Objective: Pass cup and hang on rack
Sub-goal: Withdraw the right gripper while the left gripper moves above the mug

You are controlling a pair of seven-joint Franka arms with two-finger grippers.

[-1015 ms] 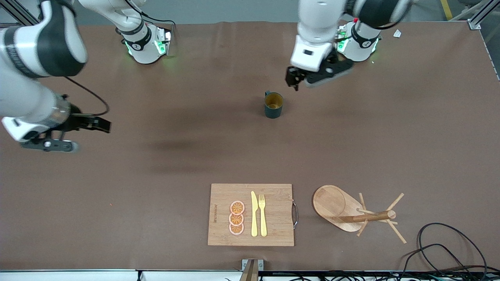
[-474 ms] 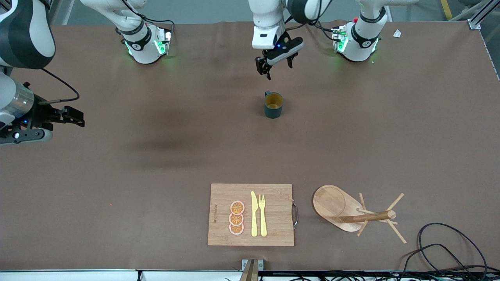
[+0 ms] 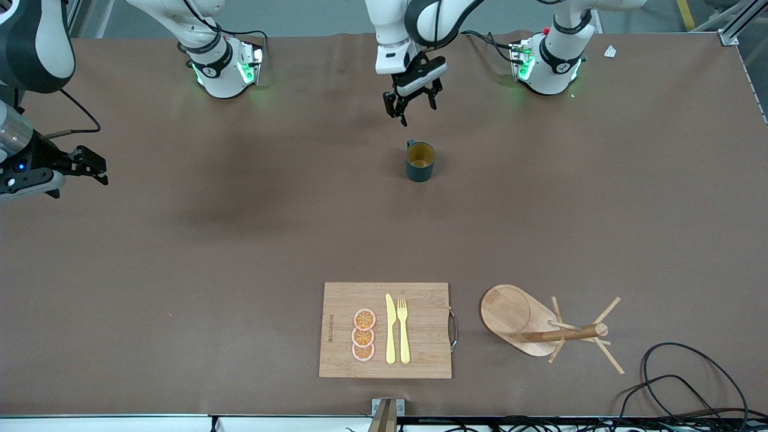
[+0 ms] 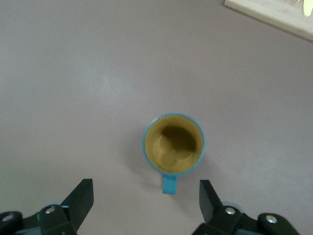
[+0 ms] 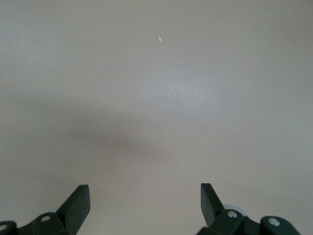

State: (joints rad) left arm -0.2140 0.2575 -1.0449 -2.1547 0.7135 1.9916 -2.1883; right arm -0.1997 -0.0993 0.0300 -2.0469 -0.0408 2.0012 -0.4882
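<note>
The cup (image 3: 420,161) stands upright on the brown table, dark teal outside and ochre inside, with its small handle turned toward the robots' bases. My left gripper (image 3: 414,110) hangs open over the table just on the handle side of the cup, not touching it. In the left wrist view the cup (image 4: 173,149) lies ahead of the open left gripper (image 4: 145,198), handle pointing between the fingers (image 4: 80,200). The wooden rack (image 3: 543,327) stands near the front camera, toward the left arm's end. My right gripper (image 3: 95,167) waits open over bare table at the right arm's end, empty (image 5: 145,200).
A bamboo cutting board (image 3: 420,300) with a yellow knife, a fork and orange slices lies beside the rack, close to the table's front edge. Black cables (image 3: 690,378) coil at the corner near the rack.
My left gripper swung toward the right arm's end and now hangs by the cup's handle. My right gripper drew back toward its edge of the table. The cup has not moved.
</note>
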